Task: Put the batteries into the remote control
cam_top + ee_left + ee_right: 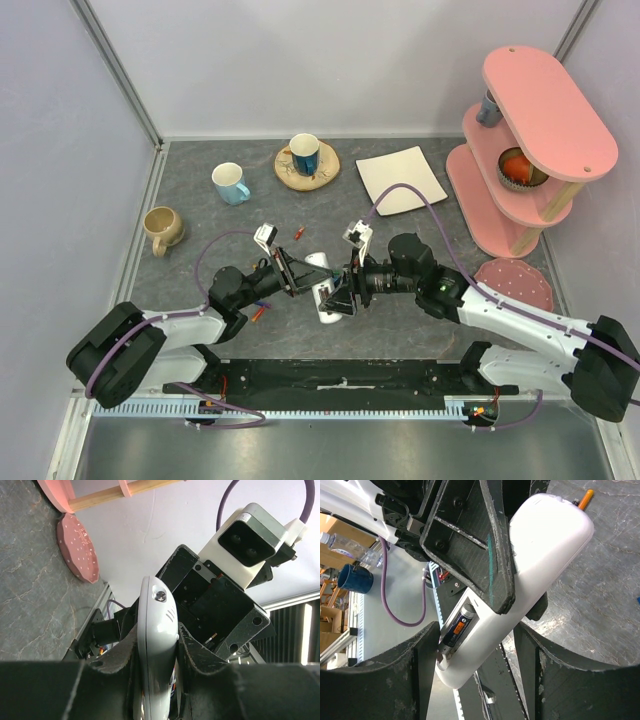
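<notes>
My left gripper [300, 272] is shut on the white remote control [326, 291] and holds it above the table, tilted. In the left wrist view the remote [157, 625] stands edge-on between my fingers. In the right wrist view the remote [540, 560] shows its open battery bay with one blue-purple battery [458, 627] lying in it. My right gripper [477, 672] is open, its fingers on either side of the remote's lower end, the left one close to the bay. A red-orange battery [299, 234] lies on the table behind; more batteries [262, 310] lie beside my left arm.
A tan mug [162, 228], a light blue mug [231, 183] and a dark blue mug on a wooden coaster [305, 153] stand at the back. A flat white square plate [401, 179], a pink tiered shelf [530, 130] and a pink disc [513, 282] are on the right.
</notes>
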